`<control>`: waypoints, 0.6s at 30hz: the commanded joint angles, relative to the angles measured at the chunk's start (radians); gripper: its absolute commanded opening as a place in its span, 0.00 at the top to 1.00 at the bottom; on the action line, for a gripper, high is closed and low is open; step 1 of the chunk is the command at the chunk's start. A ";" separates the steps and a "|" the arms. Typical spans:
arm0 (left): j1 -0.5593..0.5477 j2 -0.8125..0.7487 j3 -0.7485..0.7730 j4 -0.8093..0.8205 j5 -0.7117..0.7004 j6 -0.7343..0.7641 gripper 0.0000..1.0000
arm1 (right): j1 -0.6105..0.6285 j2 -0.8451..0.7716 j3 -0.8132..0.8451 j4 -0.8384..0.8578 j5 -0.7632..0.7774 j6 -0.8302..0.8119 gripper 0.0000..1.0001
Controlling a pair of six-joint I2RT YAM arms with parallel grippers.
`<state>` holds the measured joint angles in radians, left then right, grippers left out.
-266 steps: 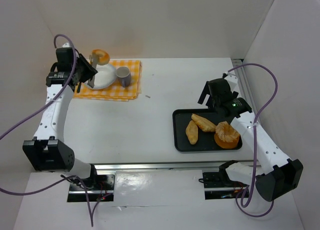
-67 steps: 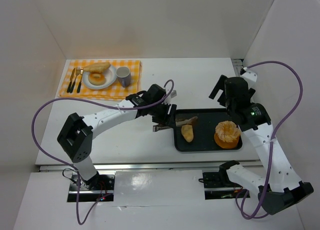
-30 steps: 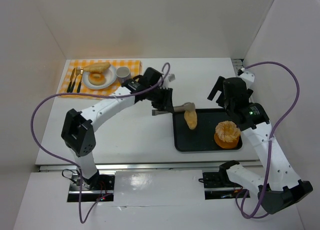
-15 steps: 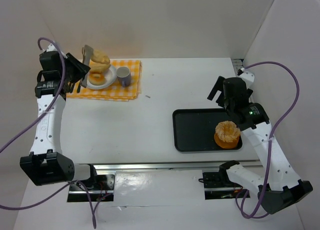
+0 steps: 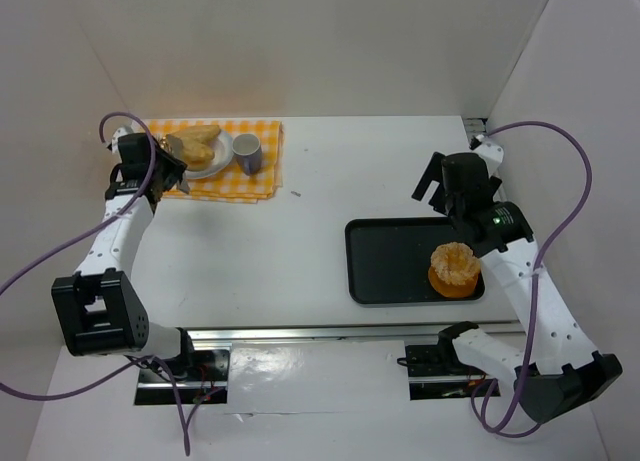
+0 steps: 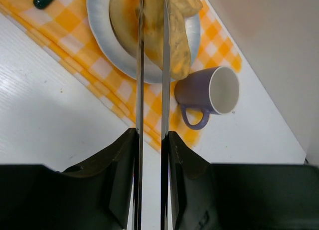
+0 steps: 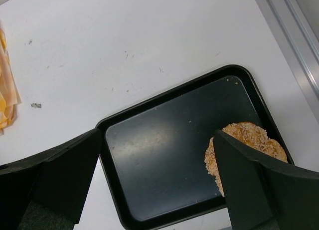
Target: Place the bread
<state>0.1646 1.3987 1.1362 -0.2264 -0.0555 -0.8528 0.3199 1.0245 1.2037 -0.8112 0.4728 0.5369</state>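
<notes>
The bread (image 5: 197,141) is piled on the white plate (image 5: 222,159) at the far left. My left gripper (image 5: 176,159) reaches over the plate's near-left rim. In the left wrist view its thin blades (image 6: 140,65) stand a narrow gap apart with an oval roll (image 6: 179,45) lying across them and resting on the plate (image 6: 117,60). Another golden piece (image 6: 122,20) lies beside it. The left gripper (image 6: 152,10) looks shut on the roll, though its tips run off the frame's top edge. My right gripper (image 5: 432,186) hangs open and empty above the black tray (image 5: 390,271).
A purple cup (image 5: 247,153) stands right of the plate on the orange checked cloth (image 5: 260,176); it also shows in the left wrist view (image 6: 219,90). The tray (image 7: 159,165) holds only the round orange pastry (image 7: 244,140) at its right end. Cutlery lies at the cloth's left edge.
The left arm carried the last roll from the tray to the plate and has now lowered it onto the pile. The tray holds only the orange pastry. The right arm has barely moved.
</notes>
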 commanded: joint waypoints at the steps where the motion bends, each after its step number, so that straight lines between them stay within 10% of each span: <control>1: -0.017 -0.006 -0.027 0.211 -0.079 -0.046 1.00 | -0.005 0.005 -0.001 0.040 0.003 -0.009 0.00; 11: -0.068 0.049 -0.102 0.322 -0.156 -0.103 0.97 | -0.005 0.023 -0.010 0.049 -0.017 -0.009 0.00; 18: -0.120 0.146 -0.013 0.243 -0.199 -0.112 0.59 | -0.005 0.023 -0.010 0.049 -0.017 -0.009 0.00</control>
<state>0.0547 1.5372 1.0649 -0.0162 -0.2085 -0.9485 0.3199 1.0477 1.1961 -0.8055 0.4545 0.5369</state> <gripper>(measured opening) 0.412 0.997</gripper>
